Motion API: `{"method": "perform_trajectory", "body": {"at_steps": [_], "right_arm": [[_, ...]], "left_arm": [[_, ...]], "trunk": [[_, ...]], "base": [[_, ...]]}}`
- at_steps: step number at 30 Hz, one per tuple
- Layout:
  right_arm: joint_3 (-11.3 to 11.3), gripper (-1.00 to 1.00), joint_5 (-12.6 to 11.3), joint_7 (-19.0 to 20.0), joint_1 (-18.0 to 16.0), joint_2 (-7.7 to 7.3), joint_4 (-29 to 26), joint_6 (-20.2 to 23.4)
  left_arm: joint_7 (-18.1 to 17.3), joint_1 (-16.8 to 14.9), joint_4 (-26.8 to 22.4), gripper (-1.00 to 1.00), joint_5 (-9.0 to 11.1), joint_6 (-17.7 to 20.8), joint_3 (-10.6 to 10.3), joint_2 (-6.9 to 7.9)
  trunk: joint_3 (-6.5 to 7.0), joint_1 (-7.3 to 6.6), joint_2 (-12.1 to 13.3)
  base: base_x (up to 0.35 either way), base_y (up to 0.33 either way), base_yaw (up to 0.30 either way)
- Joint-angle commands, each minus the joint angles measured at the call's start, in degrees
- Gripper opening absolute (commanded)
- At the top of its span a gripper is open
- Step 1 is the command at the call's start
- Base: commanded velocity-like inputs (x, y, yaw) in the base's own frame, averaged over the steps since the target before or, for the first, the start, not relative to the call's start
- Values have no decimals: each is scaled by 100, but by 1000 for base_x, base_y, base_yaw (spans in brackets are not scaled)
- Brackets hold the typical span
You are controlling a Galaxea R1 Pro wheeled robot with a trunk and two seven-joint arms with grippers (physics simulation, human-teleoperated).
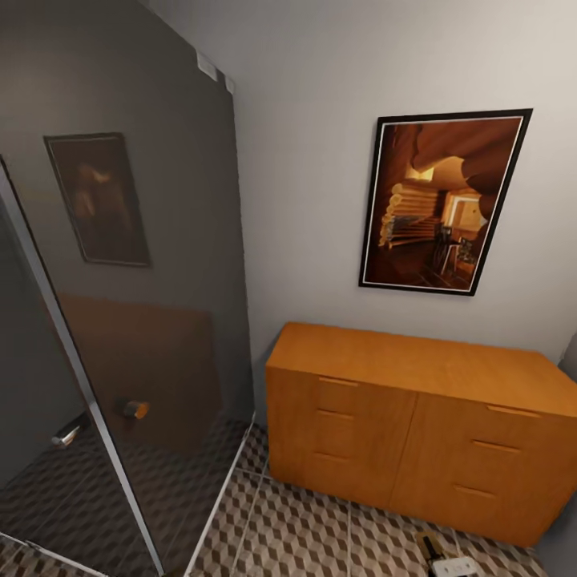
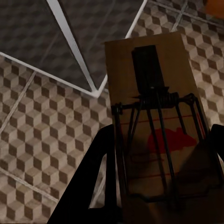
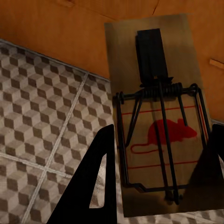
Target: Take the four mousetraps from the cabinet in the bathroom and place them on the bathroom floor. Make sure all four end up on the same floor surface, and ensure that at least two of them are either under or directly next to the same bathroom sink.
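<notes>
In the left wrist view, my left gripper (image 2: 158, 191) is shut on a mousetrap (image 2: 122, 70), a tan board with a black wire spring and a red mouse print, held above the bathroom floor (image 2: 46, 116). My right gripper (image 3: 158, 186) is shut on a second mousetrap (image 3: 184, 60) of the same kind, held over the floor (image 3: 42, 107) just in front of the cabinet (image 3: 46, 28). The head view shows the low orange-brown cabinet (image 1: 417, 417) against the wall, all its fronts closed, standing on the cube-patterned floor (image 1: 304, 537). The bathroom sink is out of view.
A dark glass shower enclosure (image 1: 144, 320) with a white frame and a round knob (image 1: 135, 409) fills the left. Its frame corner (image 2: 95, 91) lies under my left gripper. A framed picture (image 1: 441, 200) hangs above the cabinet. A small dark-and-white object (image 1: 449, 562) sits at the bottom edge.
</notes>
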Motion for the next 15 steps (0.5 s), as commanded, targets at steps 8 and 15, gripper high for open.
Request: {"method": "perform_trajectory", "body": {"at_steps": [8,15], "right_arm": [[53,-100,-69,23,-9,5,20,-38],[53,-100,-69,23,-9,4,20,-45]], "left_arm": [[28,-12,22,-100,16,-30,-48,-4],[28,-12,20,-100,17,-24,-47,-4]], "trunk": [[132,-173,310],[168,-217,390]], "base": [[0,0,297],[0,0,298]]}}
